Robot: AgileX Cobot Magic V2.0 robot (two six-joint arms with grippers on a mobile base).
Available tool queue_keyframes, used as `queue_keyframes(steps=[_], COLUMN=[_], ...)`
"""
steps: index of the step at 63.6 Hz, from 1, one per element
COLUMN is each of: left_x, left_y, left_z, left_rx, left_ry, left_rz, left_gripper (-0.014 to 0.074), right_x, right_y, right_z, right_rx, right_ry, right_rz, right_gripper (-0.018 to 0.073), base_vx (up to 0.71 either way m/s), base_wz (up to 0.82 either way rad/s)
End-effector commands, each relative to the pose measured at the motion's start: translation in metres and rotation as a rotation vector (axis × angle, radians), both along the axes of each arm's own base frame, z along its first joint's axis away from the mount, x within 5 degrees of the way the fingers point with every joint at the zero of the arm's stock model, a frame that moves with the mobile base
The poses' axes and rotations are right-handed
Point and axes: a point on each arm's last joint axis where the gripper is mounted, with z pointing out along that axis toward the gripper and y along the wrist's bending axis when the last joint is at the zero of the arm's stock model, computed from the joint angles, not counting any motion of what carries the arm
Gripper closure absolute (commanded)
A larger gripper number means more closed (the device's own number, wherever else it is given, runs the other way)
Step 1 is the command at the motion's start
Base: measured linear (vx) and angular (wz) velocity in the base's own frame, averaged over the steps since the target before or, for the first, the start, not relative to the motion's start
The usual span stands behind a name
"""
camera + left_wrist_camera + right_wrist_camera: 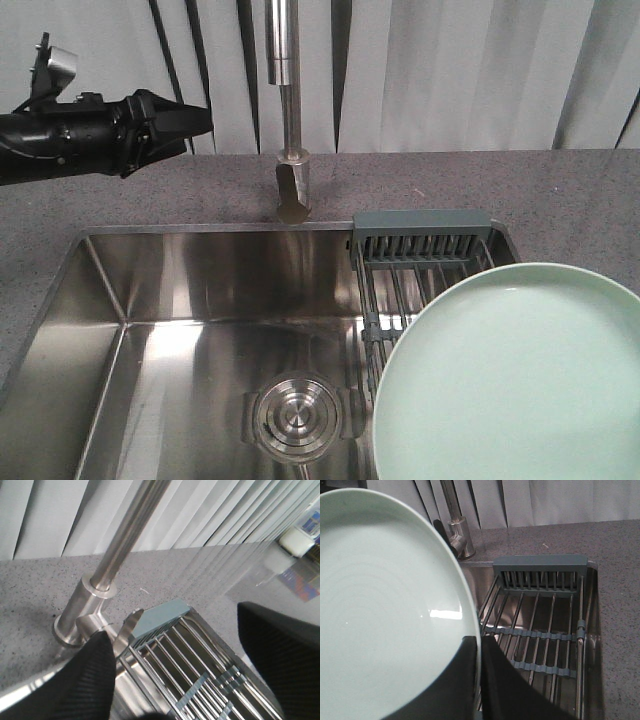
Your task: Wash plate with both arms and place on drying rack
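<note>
Closest to the camera is the right pincer [476, 680], clamped on the near edge of the plate [385, 605]. It holds the plate up over the near part of the drying rack [540, 630], which sits on the right side of the sink [200, 330].

I think the plate is hard and stiff. It looks smooth, so it may be slippery when wet, and it could break if it fell. The low rim is the best place to hold. A second hold on the other side of the rim would stop it tipping.

Far to the left, the left pincer [172, 630] is apart and holds nothing, near the tap [290, 150] above the grey surface [500, 190].

No writing can be read.
</note>
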Motion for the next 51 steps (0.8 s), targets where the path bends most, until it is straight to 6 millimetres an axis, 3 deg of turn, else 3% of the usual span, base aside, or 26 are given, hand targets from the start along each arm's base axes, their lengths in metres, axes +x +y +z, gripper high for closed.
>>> queue_keyframes(steps=[1,9,29,39,51], left_x=[0.014,0.038,0.073,0.084,0.084], left_y=[-0.005,-0.015,-0.057,-0.068,-0.081], left_z=[0.027,0.017,-0.004,-0.013,-0.021], left_rx=[-0.094,-0.113,-0.115,-0.140,-0.165], left_ry=[-0.087,-0.074,-0.074,-0.039,-0.006], left_rz=[-0.035,-0.070,-0.141,-0.156,-0.214], left_gripper=[0.0072,0.0072,0.0072,0.0072,0.0074], right_x=[0.002,0.002,0.002,0.002,0.002], right_y=[-0.001,-0.001,-0.001,-0.001,-0.001], right_z=[0.015,0.015,0.015,0.015,0.015], right_rx=[0.032,0.032,0.032,0.032,0.032], right_ry=[-0.088,-0.088,-0.088,-0.088,-0.088], right_rz=[-0.024,-0.024,-0.024,-0.024,-0.024], right_gripper=[0.0564,0.0564,0.0564,0.0564,0.0564], base_vx=[0.00,0.00,0.00,0.00,0.00], base_wz=[0.00,0.00,0.00,0.00,0.00])
